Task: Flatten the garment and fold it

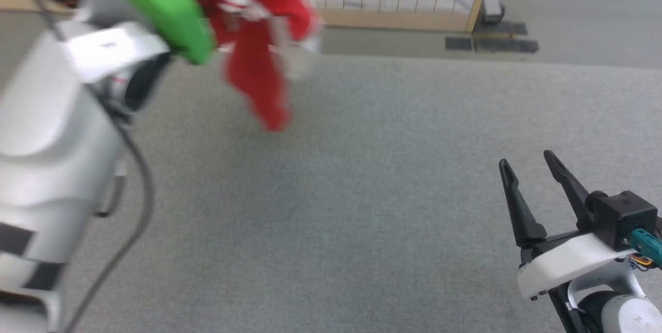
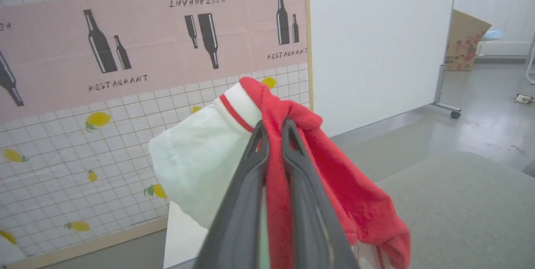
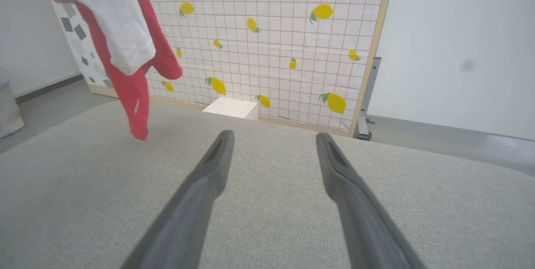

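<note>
The red garment with white sleeves hangs bunched in the air at the upper left of the head view, clear of the grey table. My left gripper is shut on a fold of the garment beside a white sleeve with red stripe trim. Its fingertips are out of the head view, beyond its top edge. My right gripper stands open well above the table at the lower right, with nothing between its fingers. The garment dangles at that view's upper left.
A lemon-patterned tiled screen with a wooden frame stands beyond the table's far edge. A small white box sits at its foot. A white partition on wheels and a cardboard box stand further off on the floor.
</note>
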### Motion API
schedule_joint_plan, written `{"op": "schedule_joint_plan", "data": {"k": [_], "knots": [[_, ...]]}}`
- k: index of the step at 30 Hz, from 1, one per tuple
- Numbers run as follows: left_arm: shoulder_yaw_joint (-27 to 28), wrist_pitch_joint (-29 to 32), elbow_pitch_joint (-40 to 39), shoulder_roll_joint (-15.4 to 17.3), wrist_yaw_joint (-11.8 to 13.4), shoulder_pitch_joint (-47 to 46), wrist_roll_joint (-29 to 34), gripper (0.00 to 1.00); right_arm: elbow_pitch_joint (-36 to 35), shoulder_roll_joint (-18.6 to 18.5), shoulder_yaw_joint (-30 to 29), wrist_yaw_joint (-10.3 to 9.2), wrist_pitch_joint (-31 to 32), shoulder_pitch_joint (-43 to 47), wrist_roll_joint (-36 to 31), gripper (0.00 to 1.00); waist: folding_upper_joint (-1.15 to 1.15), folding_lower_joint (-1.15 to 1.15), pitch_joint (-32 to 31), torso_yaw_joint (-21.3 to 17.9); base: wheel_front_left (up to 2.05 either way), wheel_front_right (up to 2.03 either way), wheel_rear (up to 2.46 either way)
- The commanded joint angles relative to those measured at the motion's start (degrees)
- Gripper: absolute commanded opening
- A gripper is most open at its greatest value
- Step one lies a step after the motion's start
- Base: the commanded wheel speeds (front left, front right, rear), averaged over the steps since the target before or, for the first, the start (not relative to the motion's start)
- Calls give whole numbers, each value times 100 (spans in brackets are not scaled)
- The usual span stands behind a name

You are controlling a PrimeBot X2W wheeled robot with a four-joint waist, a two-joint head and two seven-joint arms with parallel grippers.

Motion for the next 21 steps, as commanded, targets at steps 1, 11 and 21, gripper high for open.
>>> {"op": "schedule_joint_plan", "data": {"k": [1,11,21], "knots": [[-40,0,-130,-200,112,-127,-99,0,14,9,-7,21,-8,47,25,100,0,1,-206,-170,0,0,0],[-633,-29,-572,-1005,521,612,-79,0,-12,-58,-168,21,12,8,-6,100,0,1,-136,-741,0,0,0],[-1419,-716,179,-1146,586,1738,477,0,-55,-147,-68,21,64,30,15,100,0,1,260,-909,0,0,0]]}}
